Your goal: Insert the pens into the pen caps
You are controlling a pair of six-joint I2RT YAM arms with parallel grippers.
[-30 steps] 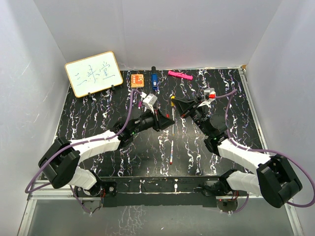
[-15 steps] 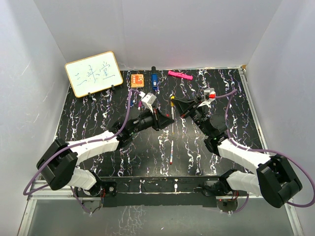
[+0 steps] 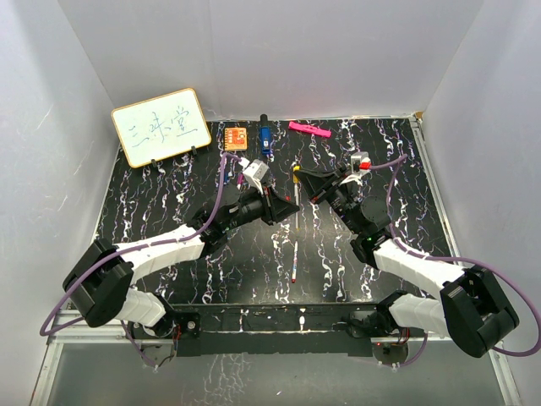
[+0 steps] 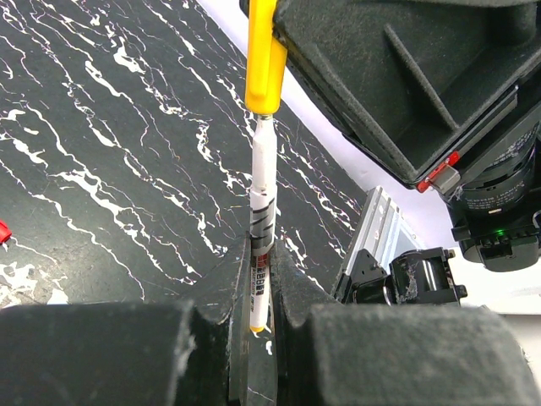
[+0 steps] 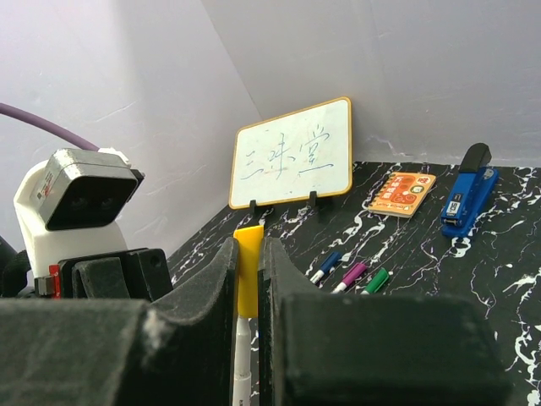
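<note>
Where the arms meet over the middle of the table (image 3: pixel 161 199) in the top view, the left gripper (image 3: pixel 290 207) and right gripper (image 3: pixel 302 181) stand tip to tip. A loose pen (image 3: pixel 294 260) lies nearer the near edge. From the left wrist, the left jaws are clamped on a pen (image 4: pixel 262 190) whose tip meets the yellow cap (image 4: pixel 265 59) just beyond them. From the right wrist, the right jaws pinch that cap, with the pen just below. Three more pens (image 5: pixel 353 275) lie toward the far edge, near the whiteboard (image 5: pixel 296 152).
</note>
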